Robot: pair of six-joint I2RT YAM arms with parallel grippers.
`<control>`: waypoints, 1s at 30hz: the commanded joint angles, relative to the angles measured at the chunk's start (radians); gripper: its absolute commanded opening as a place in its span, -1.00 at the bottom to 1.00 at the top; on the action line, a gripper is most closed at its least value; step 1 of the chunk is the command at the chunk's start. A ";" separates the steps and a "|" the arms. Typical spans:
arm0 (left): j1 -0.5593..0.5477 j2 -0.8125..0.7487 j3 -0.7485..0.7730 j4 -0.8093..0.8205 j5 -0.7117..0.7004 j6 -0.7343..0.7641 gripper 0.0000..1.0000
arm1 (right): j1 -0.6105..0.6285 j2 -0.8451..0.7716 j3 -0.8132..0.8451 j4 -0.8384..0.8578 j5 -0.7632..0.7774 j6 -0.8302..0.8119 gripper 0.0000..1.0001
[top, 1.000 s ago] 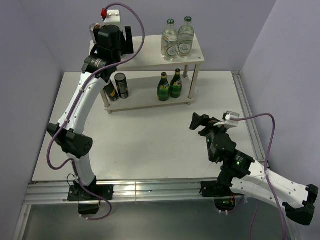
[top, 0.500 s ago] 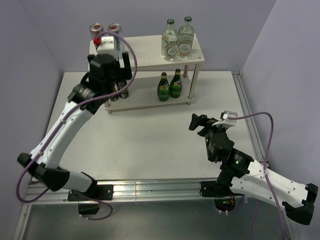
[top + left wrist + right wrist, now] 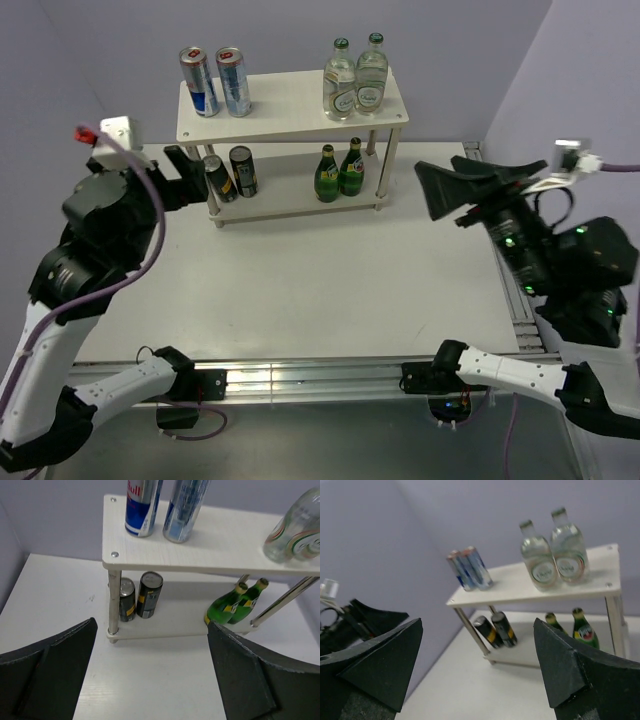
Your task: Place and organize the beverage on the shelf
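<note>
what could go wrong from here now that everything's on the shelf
The open left gripper faces the shelf's left end; a careless swing could bump it and topple the tall cans near the top board's left edge. The clear bottles stand tight together, so one tipping would likely take the other.

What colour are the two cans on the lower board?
Cans: black with yellow marks, clearest in the left wrist view.
</note>
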 commanded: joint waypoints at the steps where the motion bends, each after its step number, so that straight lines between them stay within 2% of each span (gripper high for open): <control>1: -0.002 -0.033 0.019 -0.022 0.028 0.007 0.99 | -0.003 0.003 0.082 -0.088 -0.135 -0.068 0.97; 5: -0.004 -0.079 -0.053 0.046 0.034 0.033 0.99 | -0.001 -0.016 0.081 -0.061 -0.114 -0.088 1.00; 14: -0.004 -0.064 -0.055 0.029 0.028 0.023 0.99 | -0.003 0.001 0.089 -0.123 -0.081 -0.050 1.00; 30: -0.002 -0.078 -0.073 0.037 0.013 0.024 0.99 | -0.003 0.006 0.081 -0.125 -0.071 -0.053 1.00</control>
